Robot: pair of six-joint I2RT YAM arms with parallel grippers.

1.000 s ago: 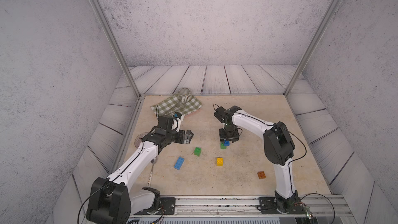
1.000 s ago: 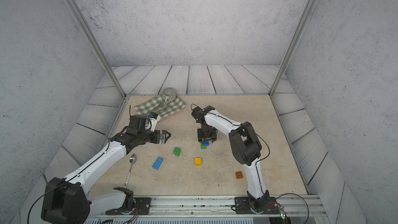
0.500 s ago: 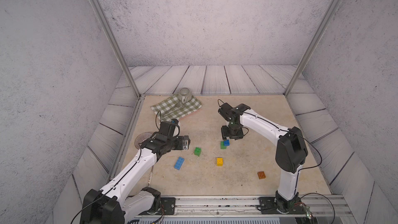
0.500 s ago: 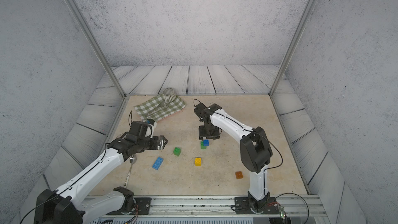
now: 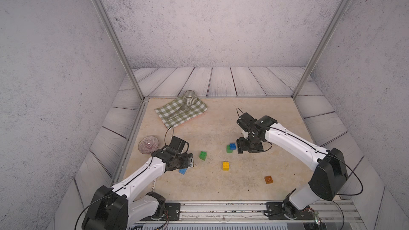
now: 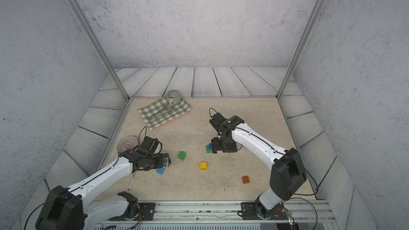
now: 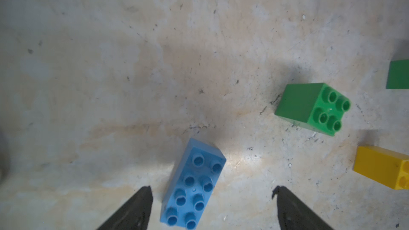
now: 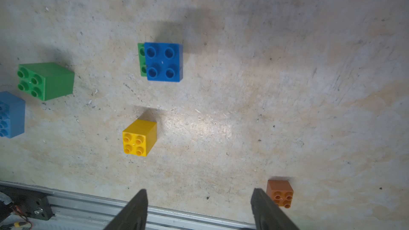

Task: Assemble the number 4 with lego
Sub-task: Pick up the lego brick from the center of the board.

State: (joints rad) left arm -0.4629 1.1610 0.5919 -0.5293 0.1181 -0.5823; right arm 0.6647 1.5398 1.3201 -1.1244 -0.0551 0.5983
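left claw point(image 7: 211, 189) gapes astride the oblong studded light-blue brick point(image 7: 194, 186); right claw point(image 8: 199, 190) unclenched, empty.

Checked cloth point(image 5: 177, 116), mug point(image 5: 189, 97), glass dish point(image 5: 148, 143)

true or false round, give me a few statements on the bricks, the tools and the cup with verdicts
1. The dark blue brick sits on a green brick. True.
2. The left tool is shut on the light-blue brick. False: its jaws are open and the brick lies ungripped on the table.
3. The yellow brick is stacked on the orange brick. False: they lie apart on the table.
4. The cup stands on the checked cloth. True.
5. The right tool holds nothing. True.
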